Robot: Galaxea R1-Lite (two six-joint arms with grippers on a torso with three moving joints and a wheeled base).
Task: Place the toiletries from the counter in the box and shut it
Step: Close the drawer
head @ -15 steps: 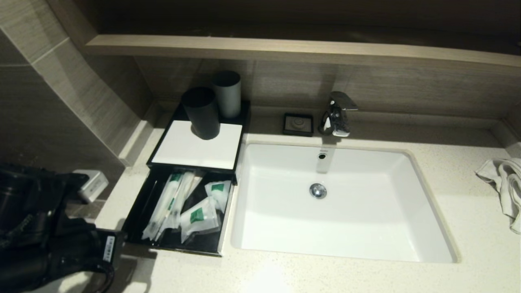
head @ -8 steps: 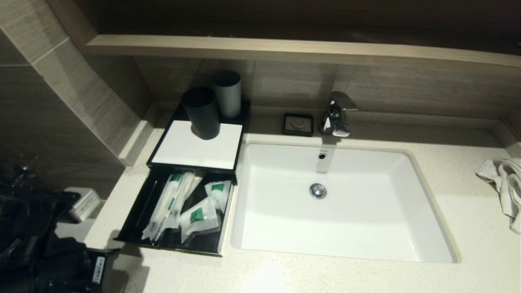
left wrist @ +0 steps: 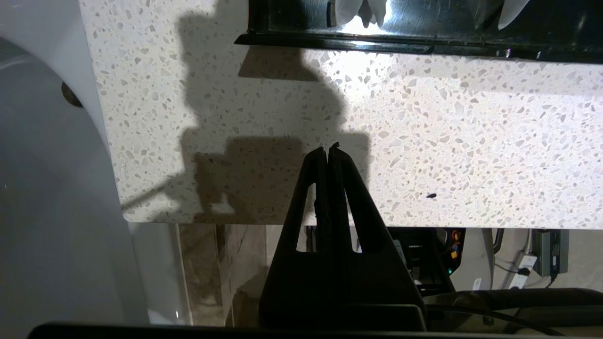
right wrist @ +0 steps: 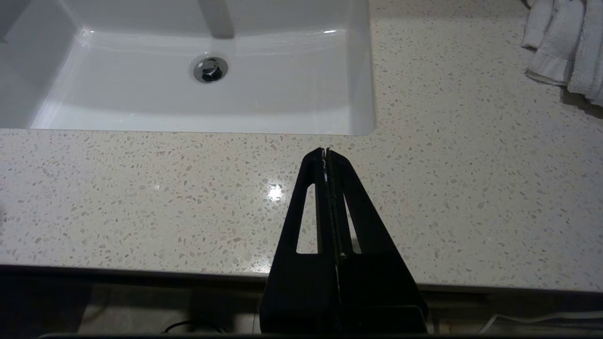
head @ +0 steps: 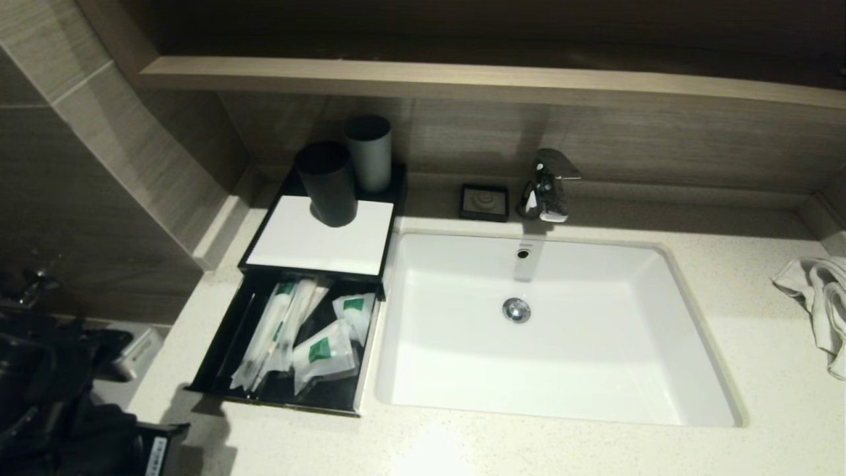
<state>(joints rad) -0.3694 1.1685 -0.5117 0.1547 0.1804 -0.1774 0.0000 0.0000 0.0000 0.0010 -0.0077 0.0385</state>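
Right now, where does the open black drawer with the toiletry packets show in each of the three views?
Head view: the drawer sits lower left of centre, pulled out from under the white panel, left of the basin.
Left wrist view: only its front rim runs along the top edge.
Right wrist view: not in it.
Shared landmark: the speckled counter.

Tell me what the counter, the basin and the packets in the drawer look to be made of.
The counter: pale stone or a stone-like composite, polished; speckled grains and a lamp glint show in the right wrist view.
The basin: glossy white, probably glazed ceramic; smooth with soft highlights.
The packets: thin clear plastic film with green labels; crinkled and see-through.
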